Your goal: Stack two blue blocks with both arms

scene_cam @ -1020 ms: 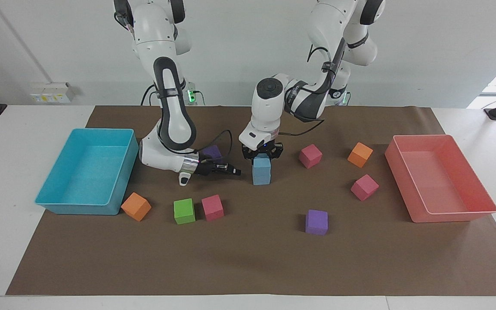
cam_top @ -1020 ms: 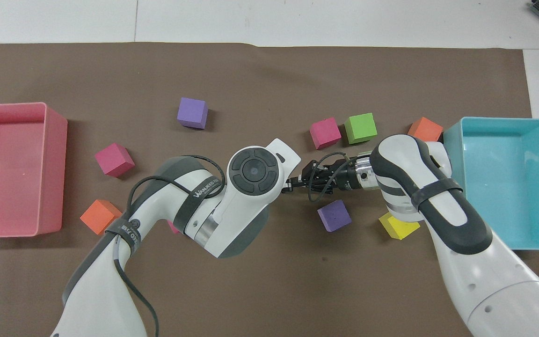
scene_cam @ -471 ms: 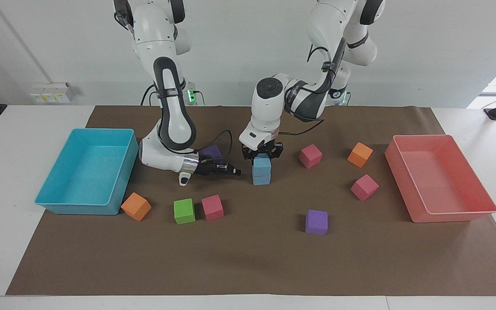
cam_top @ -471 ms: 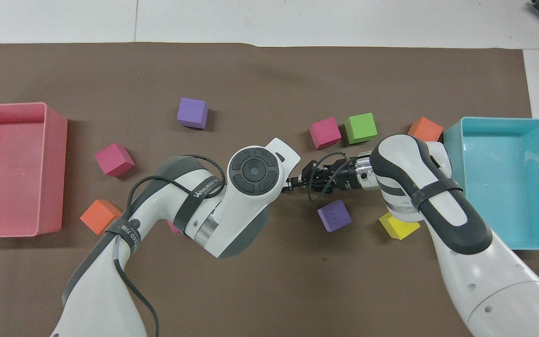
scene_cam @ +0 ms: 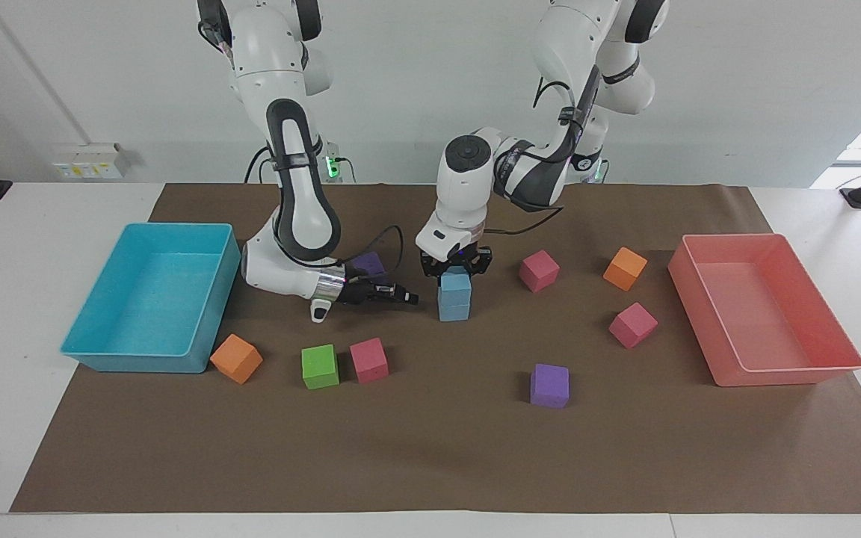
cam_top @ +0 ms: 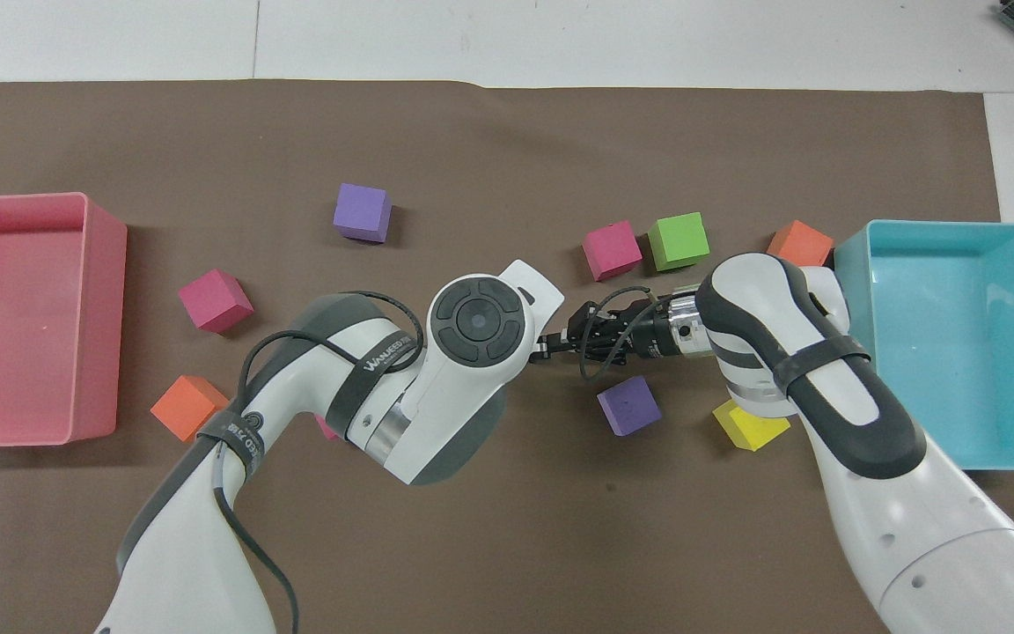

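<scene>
On the mat, two blue blocks [scene_cam: 454, 297] stand stacked, left gripper [scene_cam: 455, 267] jaws clasping the top.

Two matte sky-blue foam cubes [scene_cam: 454, 297] stand on plain brown paper [scene_cam: 430, 456] covering the white table [scene_cam: 12, 418]. A turquoise plastic bin [scene_cam: 148, 359] and a salmon-pink plastic bin [scene_cam: 789, 373] flank scattered purple, magenta, orange, green and yellow cubes.

Right claw [cam_top: 551, 345] low beside the left arm's wrist [cam_top: 476, 321], purple cube [cam_top: 628, 405] nearby
</scene>
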Robot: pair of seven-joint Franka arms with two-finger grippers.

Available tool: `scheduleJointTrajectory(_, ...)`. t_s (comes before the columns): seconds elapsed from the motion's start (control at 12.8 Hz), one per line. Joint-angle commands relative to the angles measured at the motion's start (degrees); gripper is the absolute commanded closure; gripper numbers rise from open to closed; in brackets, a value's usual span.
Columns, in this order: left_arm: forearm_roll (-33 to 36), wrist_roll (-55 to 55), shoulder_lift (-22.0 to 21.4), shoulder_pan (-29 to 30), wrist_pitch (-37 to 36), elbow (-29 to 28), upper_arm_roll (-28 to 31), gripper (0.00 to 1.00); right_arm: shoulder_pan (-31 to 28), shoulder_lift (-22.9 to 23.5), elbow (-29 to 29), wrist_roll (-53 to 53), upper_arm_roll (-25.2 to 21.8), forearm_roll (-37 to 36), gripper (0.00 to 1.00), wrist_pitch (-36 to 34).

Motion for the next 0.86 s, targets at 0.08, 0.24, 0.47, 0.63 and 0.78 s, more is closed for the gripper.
scheduleJointTrajectory(0.08,1.11,-1.25,-0.68,-1.21,-0.97,-0.4,0.99,0.81,0.08,-0.39,-0.91,-2.19,0.21,1.79,1.0,0.24)
scheduleJointTrajectory(0.24,1.11,-1.16,-0.59,-1.12,-0.62,-0.31,0.99,0.71,0.08,-0.39,-0.91,-2.19,0.21,1.87,1.0,0.24)
scheduleJointTrajectory(0.47,1.11,-1.16,-0.59,-1.03,-0.53,-0.31,0.99,0.55,-0.01,-0.39,-0.91,-2.19,0.21,1.79,1.0,0.24)
scheduleJointTrajectory(0.63,1.11,-1.08,-0.59,-0.95,-0.62,-0.4,0.9,0.47,0.08,-0.39,-0.91,-2.19,0.21,1.79,1.0,0.24)
scheduleJointTrajectory(0.78,1.11,-1.08,-0.59,-0.86,-0.44,-0.4,0.9,0.44,0.08,-0.39,-0.91,-2.19,0.21,1.79,1.0,0.24)
